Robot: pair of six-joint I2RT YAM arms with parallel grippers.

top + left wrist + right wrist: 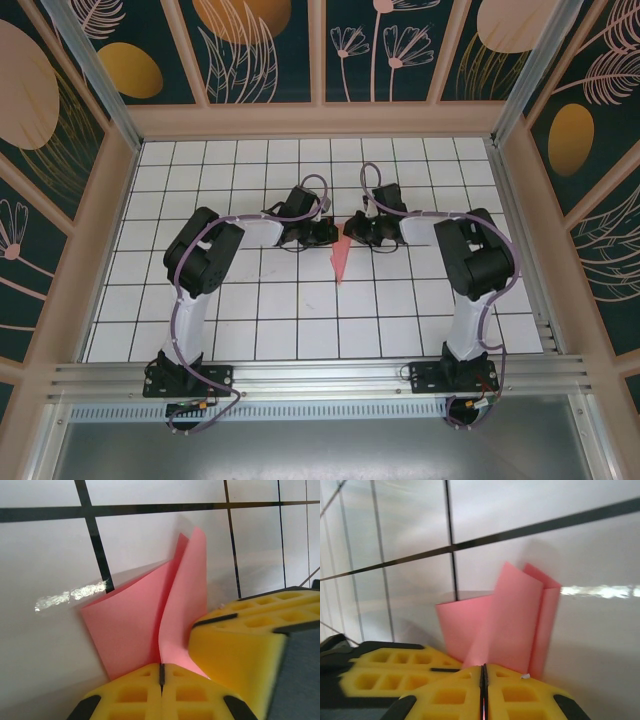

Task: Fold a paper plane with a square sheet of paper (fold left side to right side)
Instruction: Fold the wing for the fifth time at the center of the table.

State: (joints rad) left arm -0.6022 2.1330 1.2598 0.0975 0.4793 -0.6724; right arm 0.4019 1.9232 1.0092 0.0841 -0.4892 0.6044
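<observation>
The paper plane [340,262] is a slim salmon-pink dart at mid table, its point towards the near edge. Both grippers meet at its far, wide end. My left gripper [325,234] is shut on one flap there; in the left wrist view its yellow fingers [161,667] pinch a pink edge, and the paper [135,620] rises in two layers beyond them. My right gripper [352,230] is slightly open at the other flap; its jaws [483,669] stand a little apart at the paper [510,620]. Each wrist view catches the other gripper's yellow fingers [240,645] [395,662] close beside its own.
The white gridded table [250,310] is fenced by wooden walls at the left, right and back. An aluminium rail [320,375] with both arm bases runs along the near edge. The arms' raised elbows [205,250] [475,250] stand either side of the paper.
</observation>
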